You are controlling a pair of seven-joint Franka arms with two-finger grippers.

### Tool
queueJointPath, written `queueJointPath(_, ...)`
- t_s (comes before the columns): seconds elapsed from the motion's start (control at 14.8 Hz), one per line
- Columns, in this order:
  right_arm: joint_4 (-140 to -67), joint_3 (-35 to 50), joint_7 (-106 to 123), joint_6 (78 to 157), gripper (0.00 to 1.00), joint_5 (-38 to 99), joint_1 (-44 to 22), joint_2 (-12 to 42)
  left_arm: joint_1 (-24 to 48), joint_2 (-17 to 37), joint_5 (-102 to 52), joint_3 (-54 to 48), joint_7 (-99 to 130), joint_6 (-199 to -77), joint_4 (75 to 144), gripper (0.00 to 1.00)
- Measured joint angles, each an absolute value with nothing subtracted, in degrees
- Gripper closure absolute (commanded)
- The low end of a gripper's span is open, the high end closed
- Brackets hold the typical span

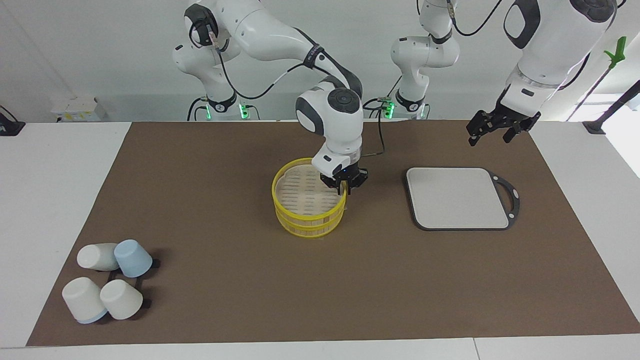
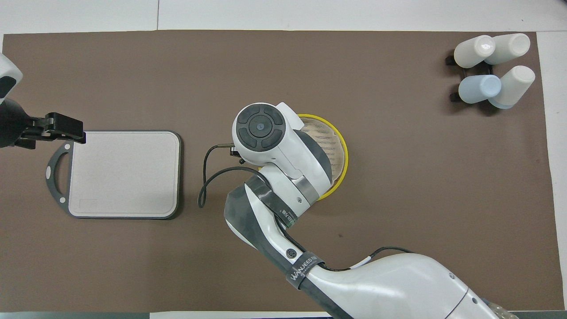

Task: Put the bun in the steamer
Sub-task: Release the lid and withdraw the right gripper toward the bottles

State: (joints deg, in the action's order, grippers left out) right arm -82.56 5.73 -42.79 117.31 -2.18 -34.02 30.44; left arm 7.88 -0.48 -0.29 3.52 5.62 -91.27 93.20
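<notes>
Two arms: working at one table
Right gripper (image 1: 343, 188): hanging over the steamer (image 1: 300, 218) rim at 3 o'clock, finger state unclear
Left gripper (image 1: 492, 135): waiting above the grey board (image 1: 457, 197), fingers apart

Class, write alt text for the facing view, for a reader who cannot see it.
The right gripper is at the rim of the yellow steamer mid-table. The left gripper waits above the mat near the grey board. Four cups lie clustered at the right arm's end.
</notes>
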Motion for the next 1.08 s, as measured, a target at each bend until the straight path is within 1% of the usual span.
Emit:
queueJointPath(0.2,-80.77,5.38,-40.39,114.29,0.00,-6.93,-32.61,28.57,7.72,-0.48,-0.29,3.90,4.78,-91.27,93.31,0.00)
queueJointPath(0.34,-79.39,5.36,-32.89,110.97,0.00,-7.16,-28.63,25.35,7.17,-0.48,-0.29,4.06,3.20,-91.27,93.42,0.00)
queueJointPath(0.61,-79.10,5.42,-17.72,105.01,0.00,-6.83,-20.14,18.89,6.81,-0.48,-0.29,4.10,2.11,-91.29,93.64,0.00)
queueJointPath(0.94,-79.55,5.42,-1.90,95.87,0.00,-6.77,-12.39,13.22,6.82,-0.48,-0.29,4.08,2.07,-91.34,93.73,0.00)
queueJointPath(1.08,-81.27,5.42,1.64,93.36,0.00,-6.75,-10.51,11.09,6.82,-0.48,-0.29,4.08,2.06,-91.36,93.74,0.00)
